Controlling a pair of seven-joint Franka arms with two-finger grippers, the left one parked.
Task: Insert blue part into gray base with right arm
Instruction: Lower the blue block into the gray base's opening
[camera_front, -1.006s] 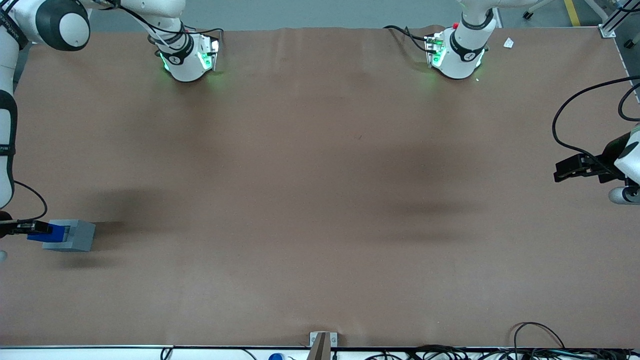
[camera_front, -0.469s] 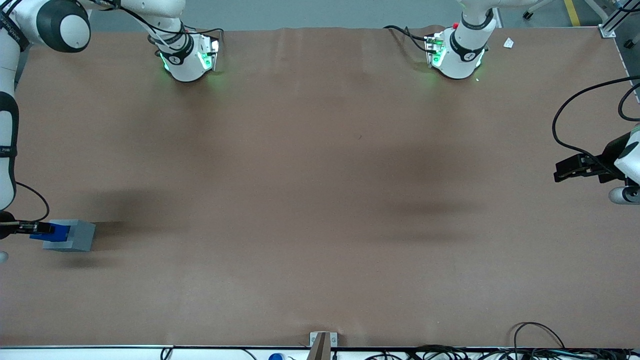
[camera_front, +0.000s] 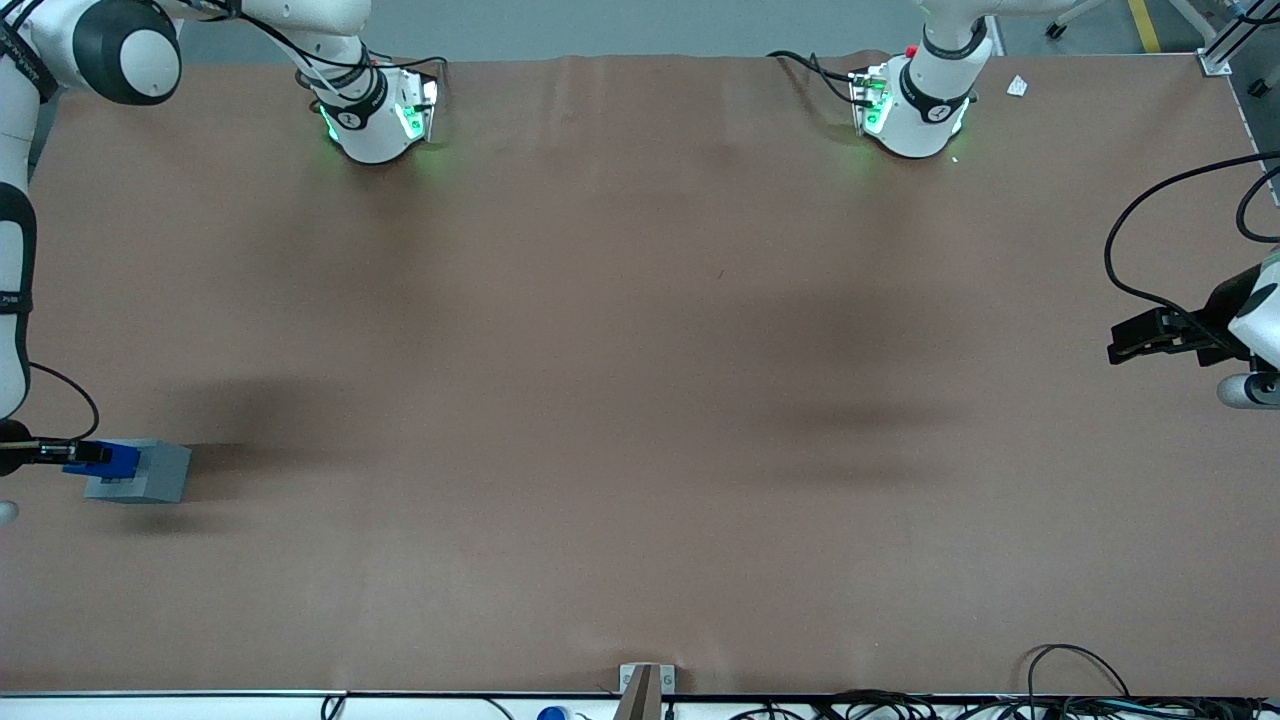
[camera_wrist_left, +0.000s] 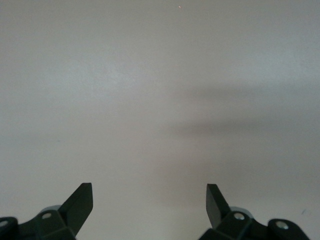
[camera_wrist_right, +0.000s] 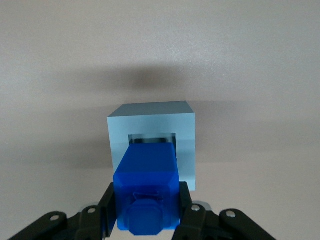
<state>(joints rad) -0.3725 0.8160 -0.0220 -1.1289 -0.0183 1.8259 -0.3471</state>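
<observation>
The gray base (camera_front: 150, 472) sits on the brown table at the working arm's end, fairly near the front camera. The blue part (camera_front: 108, 459) is held by my right gripper (camera_front: 92, 453) right over the base's top face. In the right wrist view the gripper (camera_wrist_right: 147, 200) is shut on the blue part (camera_wrist_right: 147, 177), fingers pressed on both its sides, its stepped nub facing the camera. The part's leading end sits at the square recess of the gray base (camera_wrist_right: 185, 130); I cannot tell how deep it is in.
The right arm's green-lit base (camera_front: 375, 115) and the parked arm's base (camera_front: 915, 105) stand along the table edge farthest from the front camera. Cables (camera_front: 1080, 675) and a small bracket (camera_front: 645, 685) lie at the edge nearest that camera.
My gripper has kept the blue part at the gray base's recess. The base has not moved.
</observation>
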